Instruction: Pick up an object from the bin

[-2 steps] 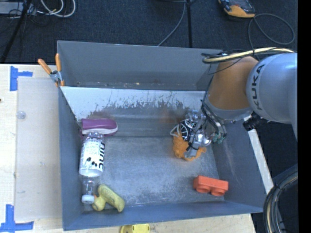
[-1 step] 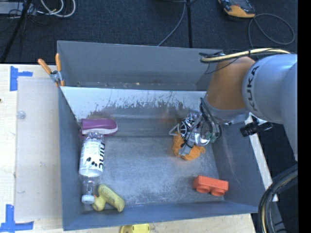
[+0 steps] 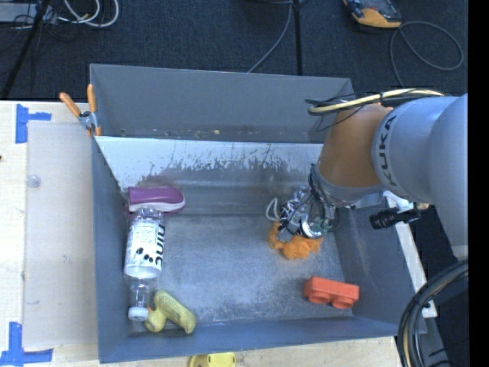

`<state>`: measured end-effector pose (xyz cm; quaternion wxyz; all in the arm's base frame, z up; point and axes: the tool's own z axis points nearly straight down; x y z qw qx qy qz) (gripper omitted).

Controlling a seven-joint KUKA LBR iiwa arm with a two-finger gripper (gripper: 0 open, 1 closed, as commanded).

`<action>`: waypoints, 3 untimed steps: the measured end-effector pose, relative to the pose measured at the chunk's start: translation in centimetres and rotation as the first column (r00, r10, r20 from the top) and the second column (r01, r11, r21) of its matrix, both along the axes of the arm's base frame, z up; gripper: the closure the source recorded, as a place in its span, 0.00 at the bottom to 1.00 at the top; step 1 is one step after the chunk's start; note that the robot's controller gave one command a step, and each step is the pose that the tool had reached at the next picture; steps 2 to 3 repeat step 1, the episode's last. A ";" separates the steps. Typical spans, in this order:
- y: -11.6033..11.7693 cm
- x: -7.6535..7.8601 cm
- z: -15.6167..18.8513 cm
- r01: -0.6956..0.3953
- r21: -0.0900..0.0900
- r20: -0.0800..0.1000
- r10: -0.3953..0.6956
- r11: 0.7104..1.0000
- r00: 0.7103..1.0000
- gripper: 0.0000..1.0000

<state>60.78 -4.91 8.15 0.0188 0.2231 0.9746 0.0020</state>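
My gripper (image 3: 300, 219) is low in the bin's right half, close to the back wall, its fingers down on a small orange lumpy thing (image 3: 293, 246) that lies on the floor. The orange thing shows just below and in front of the fingertips, partly hidden by them. How wide the fingers stand cannot be made out. An orange-red block (image 3: 331, 292) lies nearer the front right corner, apart from the gripper.
At the left wall lies a clear plastic bottle (image 3: 144, 257) with black print. A purple flat thing (image 3: 156, 199) sits at its upper end, a yellow curved thing (image 3: 173, 313) at its lower end. The arm comes in over the bin's right rim.
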 end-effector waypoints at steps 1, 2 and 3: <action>0.0 0.0 0.0 0.000 0.000 0.000 0.000 1.000 1.000 1.00; 0.0 0.0 0.0 0.000 0.000 0.000 0.000 1.000 1.000 1.00; 0.0 0.0 0.0 0.000 0.000 0.000 0.000 1.000 1.000 1.00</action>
